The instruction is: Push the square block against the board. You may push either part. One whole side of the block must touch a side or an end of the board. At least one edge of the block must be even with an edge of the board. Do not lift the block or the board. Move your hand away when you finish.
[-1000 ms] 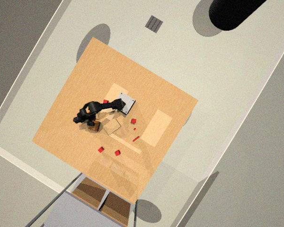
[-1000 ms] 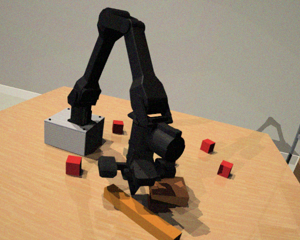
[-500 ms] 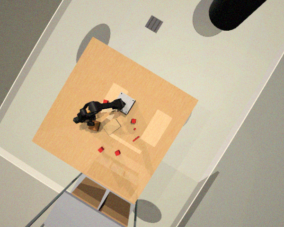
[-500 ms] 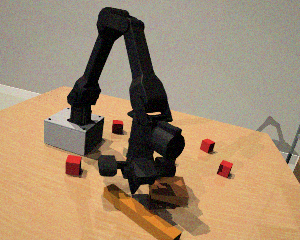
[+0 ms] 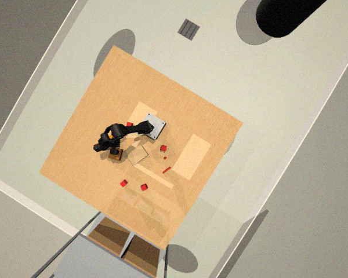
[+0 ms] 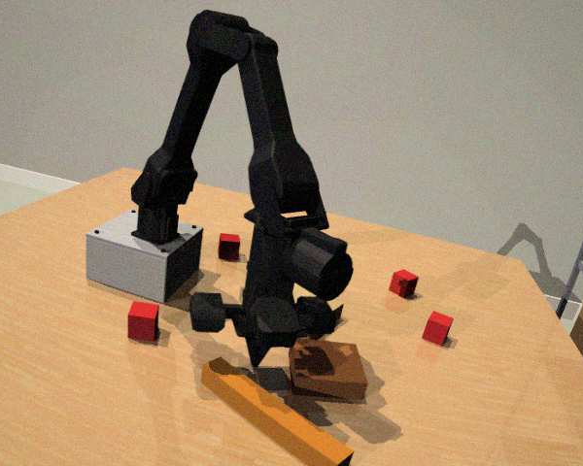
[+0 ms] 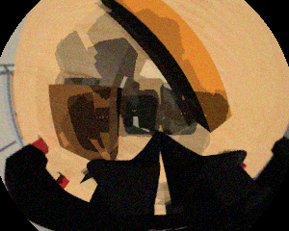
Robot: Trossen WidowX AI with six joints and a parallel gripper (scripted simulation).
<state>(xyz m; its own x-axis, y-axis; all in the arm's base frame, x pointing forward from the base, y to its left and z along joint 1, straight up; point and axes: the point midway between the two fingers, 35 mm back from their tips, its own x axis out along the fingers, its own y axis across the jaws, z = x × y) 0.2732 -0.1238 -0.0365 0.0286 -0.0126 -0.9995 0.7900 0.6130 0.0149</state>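
Exterior view: the gripper point(image 6: 257, 356) is pointing straight down at the bench point(image 6: 60, 391), its fingers point(image 6: 256, 352) pressed together on nothing and forming a single wedge tip. The tip is sitting in the gap between the two task parts. The square block point(image 6: 327, 368), brown and flat, is lying on the bench just at the tip's 3 o'clock. The orange board point(image 6: 274, 414) is running from the tip's 9 o'clock down toward 5 o'clock, its far end just beside the tip.

Wrist view: the block point(image 7: 82, 119) is showing at 9 o'clock of the closed tip point(image 7: 160, 154), and the board point(image 7: 173, 52) is crossing from 11 to 2 o'clock. A shadowed gap is separating the two; no side is touching yet.

Judgement: the pushing step is in hand and the task is not finished. The tip is standing on the wrong side for closing the gap, so the next move is likely calling for a relocation to the block's far side, then a low slide toward the board, squaring one face and levelling one edge. The red cubes point(image 6: 143, 320) are lying well apart from this work.
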